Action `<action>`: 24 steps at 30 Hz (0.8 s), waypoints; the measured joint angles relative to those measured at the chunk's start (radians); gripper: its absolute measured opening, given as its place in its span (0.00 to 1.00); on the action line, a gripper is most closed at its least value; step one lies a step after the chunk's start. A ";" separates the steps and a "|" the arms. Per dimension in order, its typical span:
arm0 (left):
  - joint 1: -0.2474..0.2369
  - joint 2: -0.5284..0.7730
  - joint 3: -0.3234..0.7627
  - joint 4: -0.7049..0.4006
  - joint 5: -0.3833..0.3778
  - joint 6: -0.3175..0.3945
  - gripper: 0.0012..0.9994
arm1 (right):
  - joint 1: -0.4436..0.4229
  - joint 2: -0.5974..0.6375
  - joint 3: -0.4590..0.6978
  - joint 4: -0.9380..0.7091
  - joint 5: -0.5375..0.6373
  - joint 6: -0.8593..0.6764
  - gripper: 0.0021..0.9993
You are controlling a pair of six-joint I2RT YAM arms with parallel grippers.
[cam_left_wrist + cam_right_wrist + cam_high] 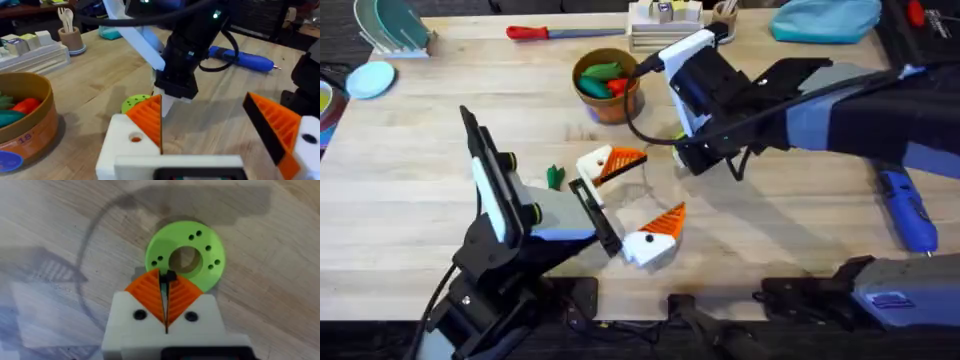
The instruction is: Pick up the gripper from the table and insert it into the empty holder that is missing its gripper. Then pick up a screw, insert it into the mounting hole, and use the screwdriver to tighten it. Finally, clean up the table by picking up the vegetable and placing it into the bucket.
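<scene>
Landmark: red-handled tool [542, 32], far edge of wooden table [440, 120]. Beige cup [70, 38] w/ utensils and pale block tray [664, 25] well to its right; teal cloth [825, 18] further right. Light-blue disc [371, 78] to its left. Green ring disc [186, 256] nearer table centre.

My fingers [165, 311]: white blocks, orange ribbed pads, black screw holes. Disc [185, 257] under right pads: bright green, dark dots round centre hole. Table [440, 130]: pale wood grain. Bucket [608, 88]: orange-brown; red and green pieces inside. Screwdriver [908, 210]: blue. Tool handle [527, 32]: red. Small piece [555, 177] near left arm: dark green.
</scene>
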 joint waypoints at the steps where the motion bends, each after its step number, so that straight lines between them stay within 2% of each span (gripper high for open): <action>1: 0.000 0.000 0.000 0.000 0.000 0.000 0.99 | 0.000 0.000 0.000 0.000 0.000 0.000 0.01; 9: 0.000 0.000 0.000 0.000 0.000 0.000 0.99 | 0.000 0.007 0.035 -0.068 -0.005 0.000 0.00; 18: 0.000 0.000 0.000 0.000 0.002 0.000 0.99 | 0.000 -0.051 0.173 -0.141 -0.012 -0.001 0.00; 24: 0.000 0.000 0.000 0.000 0.002 0.000 0.99 | 0.000 -0.125 0.288 -0.156 -0.122 -0.012 0.00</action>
